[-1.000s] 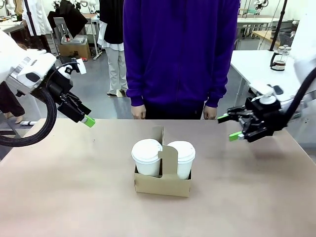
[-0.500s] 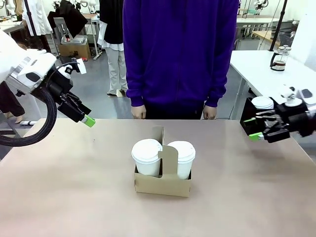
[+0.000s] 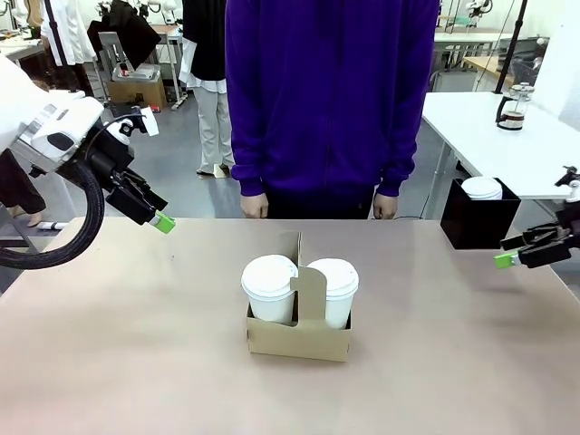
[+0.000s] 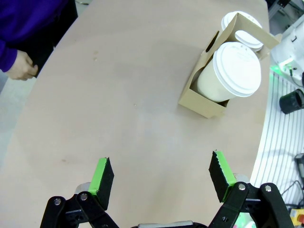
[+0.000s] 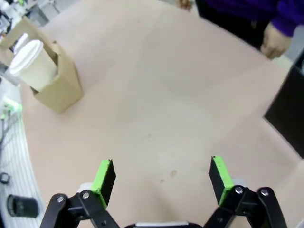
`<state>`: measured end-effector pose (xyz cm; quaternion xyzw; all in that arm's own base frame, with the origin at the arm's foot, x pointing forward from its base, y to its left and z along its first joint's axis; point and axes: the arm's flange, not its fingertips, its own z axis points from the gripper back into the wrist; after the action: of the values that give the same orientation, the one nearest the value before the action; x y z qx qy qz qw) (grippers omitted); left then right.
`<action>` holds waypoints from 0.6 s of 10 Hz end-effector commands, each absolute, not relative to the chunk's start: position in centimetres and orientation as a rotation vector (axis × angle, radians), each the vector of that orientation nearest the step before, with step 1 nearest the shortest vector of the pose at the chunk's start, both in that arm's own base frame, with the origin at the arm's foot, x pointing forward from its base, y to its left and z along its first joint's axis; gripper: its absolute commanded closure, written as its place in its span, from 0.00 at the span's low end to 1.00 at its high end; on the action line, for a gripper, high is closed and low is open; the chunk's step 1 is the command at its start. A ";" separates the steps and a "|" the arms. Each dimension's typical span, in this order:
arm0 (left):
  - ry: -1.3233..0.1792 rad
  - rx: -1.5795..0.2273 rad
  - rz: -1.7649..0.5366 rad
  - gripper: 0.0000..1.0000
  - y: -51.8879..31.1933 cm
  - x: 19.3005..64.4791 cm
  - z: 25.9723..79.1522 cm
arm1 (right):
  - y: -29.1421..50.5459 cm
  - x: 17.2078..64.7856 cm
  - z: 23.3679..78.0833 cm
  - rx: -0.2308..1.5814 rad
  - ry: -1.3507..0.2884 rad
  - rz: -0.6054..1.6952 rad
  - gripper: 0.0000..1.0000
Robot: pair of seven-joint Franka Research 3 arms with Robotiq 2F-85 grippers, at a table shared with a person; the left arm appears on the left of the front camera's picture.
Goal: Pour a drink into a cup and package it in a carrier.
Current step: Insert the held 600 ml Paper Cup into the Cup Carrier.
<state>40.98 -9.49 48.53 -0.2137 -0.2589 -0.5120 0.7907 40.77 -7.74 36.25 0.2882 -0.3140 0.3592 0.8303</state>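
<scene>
at counter (image 3: 136,362) centre, two lidded cups (image 3: 269,288) sit in the carrier (image 3: 299,335); left pincer (image 3: 156,220) at nine o'clock and right pincer (image 3: 517,254) at three, both spread, empty; packaging seems done, perhaps only handover remains.

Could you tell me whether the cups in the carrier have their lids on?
Lids on: both cups stand upright in the carrier, each capped with a white lid.

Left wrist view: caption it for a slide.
Open left gripper above the table, two lidded cups in the cardboard carrier.
</scene>
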 end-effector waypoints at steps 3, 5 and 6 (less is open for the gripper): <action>-0.550 -0.469 -1.098 0.00 -9.5 41.0 48.6 | -8.7 40.7 36.3 0.586 -0.729 0.794 0.00; -0.550 -0.469 -1.098 0.00 -9.5 41.0 48.6 | -8.7 40.7 36.3 0.586 -0.729 0.794 0.00; -0.550 -0.469 -1.098 0.00 -9.5 41.0 48.6 | -8.7 40.7 36.3 0.586 -0.729 0.794 0.00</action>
<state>40.98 -9.48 48.52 -0.2137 -0.2588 -0.5119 0.7908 40.61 -8.85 36.40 0.2782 -0.3281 0.3681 0.8243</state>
